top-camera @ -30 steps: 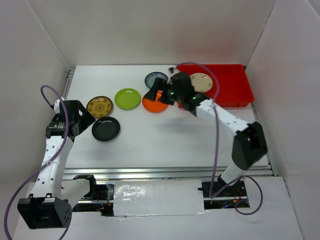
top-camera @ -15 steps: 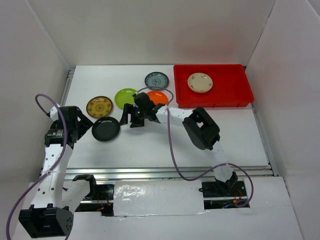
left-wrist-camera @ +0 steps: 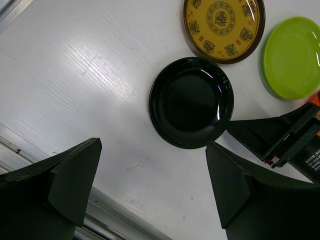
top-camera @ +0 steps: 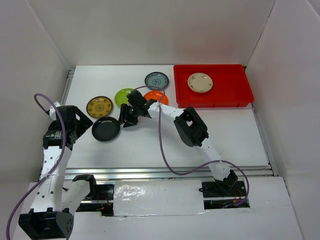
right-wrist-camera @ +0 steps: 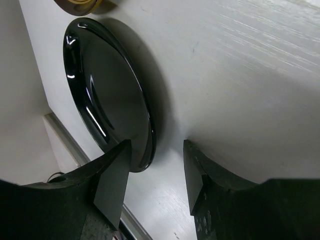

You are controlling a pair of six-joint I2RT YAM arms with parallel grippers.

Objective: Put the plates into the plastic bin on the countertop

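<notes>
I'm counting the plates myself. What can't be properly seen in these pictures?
Top view: the orange plate lies partly under the right arm; the right gripper hides the lime green plate's edge.
Right wrist view: the brown-gold plate is cut off by the top edge.
Left wrist view: the lime green plate is cut off by the right edge.

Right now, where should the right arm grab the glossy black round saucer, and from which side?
Probably its rim on the edge nearest the right gripper, coming in low from that side. The glossy black round saucer lies flat on the white countertop, and its upturned lip gives the open fingers something to pinch.
</notes>
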